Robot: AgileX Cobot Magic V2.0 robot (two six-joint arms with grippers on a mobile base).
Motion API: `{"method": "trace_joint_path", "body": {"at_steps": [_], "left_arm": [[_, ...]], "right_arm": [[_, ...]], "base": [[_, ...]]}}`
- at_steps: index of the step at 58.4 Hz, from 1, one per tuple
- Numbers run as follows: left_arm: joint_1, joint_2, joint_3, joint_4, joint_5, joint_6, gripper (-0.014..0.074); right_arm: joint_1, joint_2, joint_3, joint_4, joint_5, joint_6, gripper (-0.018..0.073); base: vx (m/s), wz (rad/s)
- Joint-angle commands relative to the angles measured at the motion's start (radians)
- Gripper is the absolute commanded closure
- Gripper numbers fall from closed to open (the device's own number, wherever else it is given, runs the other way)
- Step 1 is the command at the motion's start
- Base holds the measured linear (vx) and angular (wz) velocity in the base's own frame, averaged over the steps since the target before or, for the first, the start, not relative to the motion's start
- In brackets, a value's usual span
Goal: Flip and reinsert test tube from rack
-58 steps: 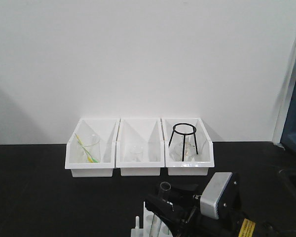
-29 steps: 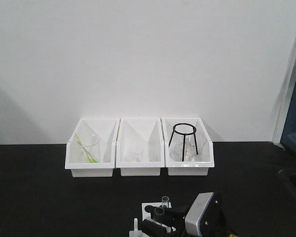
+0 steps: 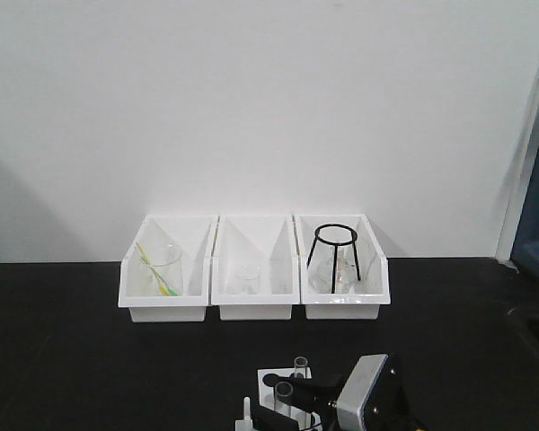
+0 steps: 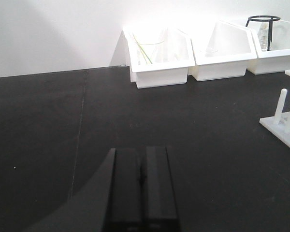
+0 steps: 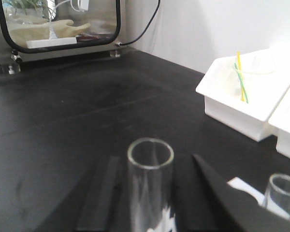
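Observation:
The white rack point(image 3: 268, 377) stands at the bottom edge of the front view, and its pegs point(image 4: 285, 108) show at the right edge of the left wrist view. A clear test tube point(image 5: 150, 186), open mouth up, sits between the fingers of my right gripper point(image 5: 152, 193), which is opening low over the rack point(image 5: 241, 186). From the front the same tube point(image 3: 283, 392) shows at the rack. A second tube point(image 5: 282, 192) stands in the rack beside it. My left gripper point(image 4: 142, 151) hovers shut and empty over the black table, left of the rack.
Three white bins line the back wall: the left bin point(image 3: 166, 310) holds a beaker with yellow-green sticks, the middle bin point(image 3: 254, 310) a small beaker, the right bin point(image 3: 341, 310) a black tripod and flask. A glass-fronted box point(image 5: 58, 24) stands far off.
My right gripper has come down with the test tube from well above the rack to just at it. The left arm shows no earlier view.

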Motion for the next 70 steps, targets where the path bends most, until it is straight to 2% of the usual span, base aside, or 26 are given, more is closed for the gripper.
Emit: {"method": "trace_joint_path", "body": {"at_steps": [1, 9, 16, 20, 26, 30, 34, 40, 44, 56, 70], "left_arm": [[0.000, -0.007, -0.004, -0.005, -0.079, -0.009, 0.0602], [0.000, -0.007, -0.004, -0.005, -0.079, -0.009, 0.0602], [0.000, -0.007, -0.004, -0.005, -0.079, -0.009, 0.0602], [0.000, -0.007, -0.004, -0.005, -0.079, -0.009, 0.0602], [0.000, -0.007, -0.004, -0.005, -0.079, -0.009, 0.0602], [0.000, -0.007, -0.004, -0.005, -0.079, -0.009, 0.0602], [0.000, -0.007, -0.004, -0.005, -0.079, -0.009, 0.0602], [0.000, -0.007, -0.004, -0.005, -0.079, -0.009, 0.0602], [0.000, -0.007, -0.004, -0.005, -0.079, -0.009, 0.0602], [0.000, -0.007, -0.004, -0.005, -0.079, -0.009, 0.0602], [0.000, -0.007, -0.004, -0.005, -0.079, -0.009, 0.0602]], "right_arm": [[-0.004, -0.049, -0.023, 0.052, -0.121, -0.008, 0.0076], [-0.004, -0.119, -0.023, 0.100, -0.119, -0.001, 0.0016], [-0.006, -0.249, -0.023, 0.138, -0.058, 0.023, 0.0041], [-0.006, -0.344, -0.023, 0.146, 0.023, 0.064, 0.0089], [-0.006, -0.502, -0.023, 0.142, 0.195, 0.134, 0.0241], [-0.006, -0.622, -0.023, 0.123, 0.371, 0.205, 0.0435], [-0.006, -0.729, -0.014, 0.081, 0.501, 0.269, 0.0577], [-0.006, -0.891, 0.066, -0.002, 0.647, 0.387, 0.0573], [-0.006, -0.998, 0.135, -0.046, 0.712, 0.427, 0.0571], [-0.006, -1.217, 0.268, -0.105, 0.861, 0.422, 0.0570], [-0.006, -1.316, 0.340, -0.105, 0.881, 0.423, 0.0570]], "base": [[0.00, 0.00], [0.00, 0.00], [0.00, 0.00], [0.00, 0.00], [0.00, 0.00], [0.00, 0.00], [0.00, 0.00], [0.00, 0.00], [0.00, 0.00], [0.00, 0.00], [0.00, 0.00]]}}
